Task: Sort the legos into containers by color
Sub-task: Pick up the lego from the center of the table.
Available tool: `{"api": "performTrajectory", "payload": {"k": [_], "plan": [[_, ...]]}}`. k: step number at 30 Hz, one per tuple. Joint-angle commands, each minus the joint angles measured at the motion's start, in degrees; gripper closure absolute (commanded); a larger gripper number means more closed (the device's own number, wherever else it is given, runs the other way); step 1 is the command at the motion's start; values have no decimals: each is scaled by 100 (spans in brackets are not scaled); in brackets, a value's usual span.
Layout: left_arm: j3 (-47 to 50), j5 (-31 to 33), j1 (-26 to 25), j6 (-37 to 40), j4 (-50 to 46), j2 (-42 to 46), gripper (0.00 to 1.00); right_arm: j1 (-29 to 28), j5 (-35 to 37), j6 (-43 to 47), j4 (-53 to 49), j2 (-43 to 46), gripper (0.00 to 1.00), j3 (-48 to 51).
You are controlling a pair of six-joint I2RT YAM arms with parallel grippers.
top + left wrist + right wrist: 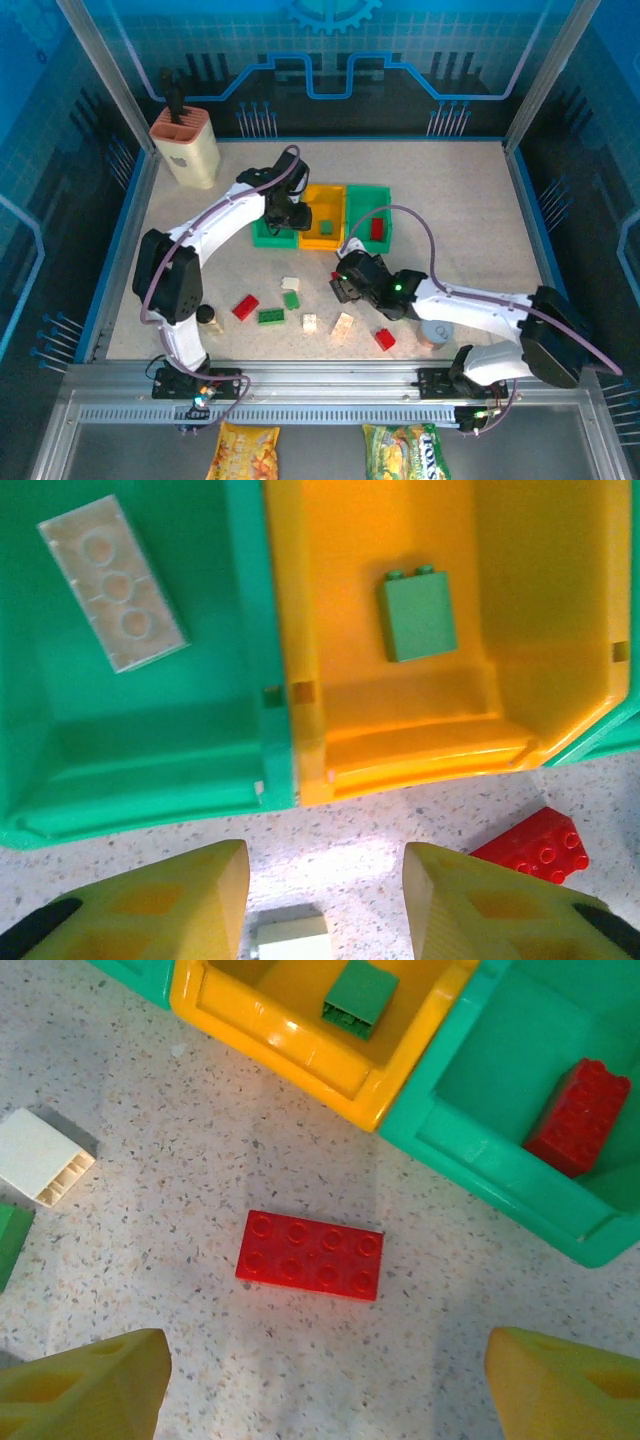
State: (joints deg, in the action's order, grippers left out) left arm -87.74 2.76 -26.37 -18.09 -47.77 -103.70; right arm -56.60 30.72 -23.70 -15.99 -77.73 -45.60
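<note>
1. So far, three bricks are seen sorted: a cream brick (112,598) in the left green bin (130,770), a green brick (417,613) in the yellow bin (400,740), and a sorted red brick (578,1115) in the right green bin (480,1160).
2. About eight legos (270,316), red, green and cream, are left loose on the table (450,200); the task is judged well under half done.
3. The right gripper (325,1390) is spread wide and empty. A loose red brick (310,1255) lies flat just ahead of it, centred between the fingers and untouched, near the bins' front wall.
4. The left gripper (325,900) is likewise parted, with nothing grasped, and is held at the front edge of the left green and yellow bins. A pale brick (290,938) is seen in the gap between its fingers.
</note>
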Motion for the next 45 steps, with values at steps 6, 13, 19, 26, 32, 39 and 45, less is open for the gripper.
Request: {"api": "performTrajectory", "payload": {"k": [6, 13, 19, 26, 32, 39, 45], "plan": [[498, -10, 179, -79, 191, 481, 54, -12, 124, -421, -53, -1065, 12, -819], [579, -23, 234, -19, 136, 571, 54, 277, -201, -976, -328, -1689, 1, -1160], [576, -23, 287, 16, 89, 579, 55, 504, -483, -1163, -424, -2027, 0, -1283], [618, -41, 292, -11, 101, 564, 54, 608, -742, -1075, -323, -2374, 4, -1339], [625, -39, 292, -2, 100, 561, 54, 650, -857, -1090, -221, -2535, 10, -1328], [653, -11, 291, -7, 101, 573, 55, 681, -895, -1033, -203, -2564, 23, -1308], [653, 1, 301, -6, 110, 574, 55, 685, -880, -1013, -185, -2475, 29, -1289]]}}
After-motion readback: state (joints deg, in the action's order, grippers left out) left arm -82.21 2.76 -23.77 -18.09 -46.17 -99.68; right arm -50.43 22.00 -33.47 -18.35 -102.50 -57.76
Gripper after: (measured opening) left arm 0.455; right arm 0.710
